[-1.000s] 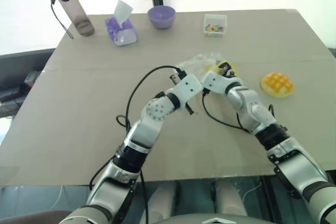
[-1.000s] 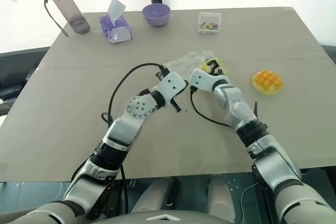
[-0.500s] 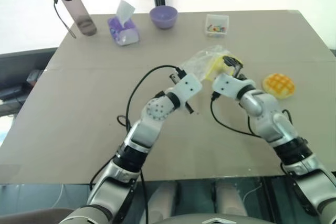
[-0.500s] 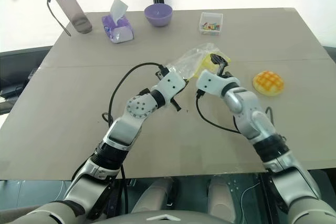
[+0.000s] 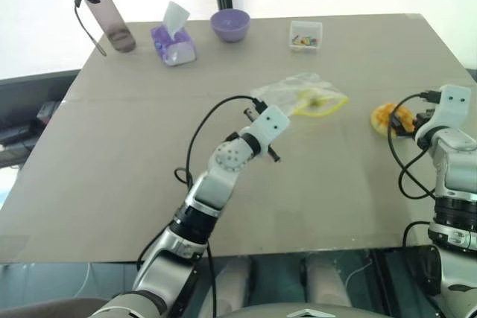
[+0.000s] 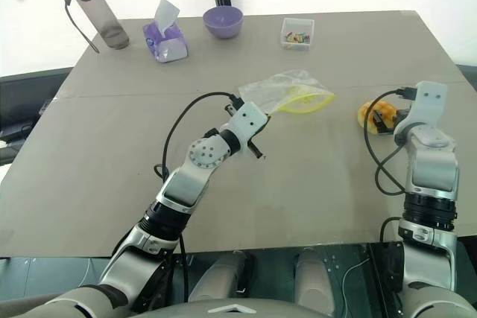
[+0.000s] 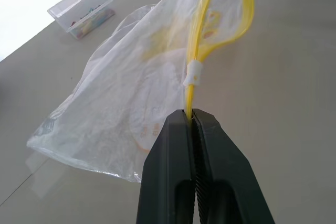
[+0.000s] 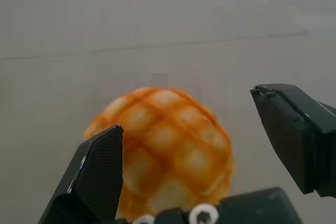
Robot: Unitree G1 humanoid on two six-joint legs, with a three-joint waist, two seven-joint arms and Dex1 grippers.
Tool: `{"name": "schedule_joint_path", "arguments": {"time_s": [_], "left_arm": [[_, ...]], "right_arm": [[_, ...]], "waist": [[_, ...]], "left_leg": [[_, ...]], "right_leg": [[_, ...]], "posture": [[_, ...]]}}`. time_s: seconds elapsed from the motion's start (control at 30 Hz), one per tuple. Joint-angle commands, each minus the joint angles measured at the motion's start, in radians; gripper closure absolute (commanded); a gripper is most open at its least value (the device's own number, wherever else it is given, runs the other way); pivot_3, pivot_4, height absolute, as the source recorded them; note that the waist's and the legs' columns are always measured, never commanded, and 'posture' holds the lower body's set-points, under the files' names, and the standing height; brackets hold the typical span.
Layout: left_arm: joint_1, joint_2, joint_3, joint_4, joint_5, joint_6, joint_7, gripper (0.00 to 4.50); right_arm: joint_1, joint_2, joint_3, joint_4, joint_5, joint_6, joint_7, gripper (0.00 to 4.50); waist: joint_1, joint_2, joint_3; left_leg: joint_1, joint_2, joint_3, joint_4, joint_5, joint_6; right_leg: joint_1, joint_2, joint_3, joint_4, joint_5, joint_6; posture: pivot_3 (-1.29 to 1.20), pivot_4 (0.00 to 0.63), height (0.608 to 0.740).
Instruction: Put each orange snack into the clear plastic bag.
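Two arms reach over a tan tabletop (image 5: pixel 112 154) as seen from the left eye. The left pincer (image 5: pixel 257 107) is clamped on the yellow zip edge of the clear plastic bag (image 5: pixel 298 94), which lies near the middle of the tabletop with its mouth toward the right. No orange snack shows through the plastic. The only orange snack (image 5: pixel 387 117) sits on the tabletop well right of the bag, partly covered by the right pincer (image 5: pixel 406 121). Along the far edge stand a grey water bottle (image 5: pixel 104 14), a purple tissue pack (image 5: pixel 174 41), a purple bowl (image 5: pixel 229 24) and a small clear box (image 5: pixel 305 35) of coloured bits.

From the right eye, the same layout holds: the bag's yellow strip loops open beside the left wrist, and the right wrist hangs just over the loose snack.

At the left wrist, both black fingers (image 7: pixel 210 145) press together on the yellow strip just below its white slider (image 7: pixel 194 73), the crinkled bag spreading away over the tabletop.

At the right wrist, the two fingers (image 8: pixel 100 171) stand wide apart on either side of the grid-scored snack, not touching it.
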Motion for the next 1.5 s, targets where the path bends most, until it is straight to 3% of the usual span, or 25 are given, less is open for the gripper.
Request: {"name": "schedule_joint_path", "arguments": {"time_s": [0.03,0.47,0.67,1.1,1.13,1.17,1.23,1.27,1.37,1.5], "left_arm": [[-0.018,0.001,0.006,-0.024,0.001,-0.03,0.001,4.5],[-0.023,0.004,0.005,-0.015,0.004,-0.037,0.0,4.5],[-0.023,0.005,0.004,-0.016,0.007,-0.036,-0.002,4.5],[-0.023,0.006,0.005,-0.024,0.009,-0.029,-0.003,4.5],[-0.022,0.006,0.004,-0.025,0.009,-0.03,-0.004,4.5],[-0.021,0.007,0.004,-0.025,0.009,-0.03,-0.005,4.5],[-0.024,0.007,0.003,-0.022,0.01,-0.031,-0.006,4.5],[-0.026,0.007,0.002,-0.02,0.01,-0.032,-0.007,4.5],[-0.028,0.006,0.001,-0.018,0.01,-0.033,-0.008,4.5],[-0.03,0.006,-0.001,-0.015,0.011,-0.036,-0.009,4.5]], "right_arm": [[-0.05,0.035,-0.082,-0.039,0.106,0.143,-0.024,0.04],[-0.06,0.024,-0.055,-0.085,0.233,0.104,-0.057,0.04],[-0.034,0.006,0.0,-0.092,0.245,0.046,-0.053,0.04],[0.001,-0.008,0.056,-0.036,0.265,0.106,-0.074,0.04],[0.002,-0.01,0.058,-0.035,0.264,0.102,-0.075,0.56],[0.002,-0.012,0.06,-0.035,0.264,0.1,-0.076,0.67],[0.0,-0.015,0.066,-0.031,0.263,0.095,-0.076,1.6],[0.0,-0.016,0.067,-0.03,0.264,0.095,-0.077,1.6],[0.001,-0.02,0.073,-0.027,0.262,0.087,-0.081,2.49],[0.016,-0.039,0.096,-0.044,0.26,0.037,-0.057,4.34]], "waist": [[0.0,0.0,0.0],[0.0,0.0,0.0],[0.001,0.0,0.0],[0.003,0.0,0.0],[0.004,0.0,0.0],[0.004,0.0,0.0],[0.003,0.0,0.0],[0.003,0.0,0.0],[0.003,0.0,0.0],[0.003,0.0,0.0]], "left_leg": [[0.0,0.0,0.0,0.0,0.0,0.0],[0.0,0.0,0.0,0.0,0.0,0.0],[0.0,0.0,0.0,0.0,0.0,0.0],[0.001,0.0,0.0,0.0,0.0,0.0],[0.001,0.0,0.0,0.0,0.0,0.0],[0.001,0.0,0.0,0.0,0.0,0.0],[0.001,0.0,0.0,0.0,0.0,0.0],[0.001,0.0,0.0,0.0,0.0,0.0],[0.001,0.0,0.0,0.0,0.0,0.0],[0.001,0.0,0.0,0.0,0.0,0.0]], "right_leg": [[0.0,0.0,0.0,0.0,0.0,0.0],[0.0,0.0,0.001,0.001,0.0,0.0],[0.0,0.0,0.001,0.0,0.0,0.0],[0.0,0.0,0.001,0.0,0.0,0.0],[0.0,0.0,0.001,0.0,0.0,0.0],[0.0,0.0,0.001,0.0,0.0,0.0],[0.0,0.0,0.001,0.0,0.0,0.0],[0.0,0.0,0.001,0.0,0.0,0.0],[0.0,0.0,0.001,0.0,0.0,0.0],[0.0,0.0,0.001,0.0,0.0,0.0]], "posture": [[0.0,0.15,0.74],[0.0,0.15,0.74],[0.0,0.15,0.74],[0.0,0.15,0.74],[0.0,0.15,0.74],[0.0,0.15,0.74],[0.0,0.15,0.74],[0.0,0.15,0.74],[0.0,0.15,0.74],[0.0,0.15,0.74]]}}
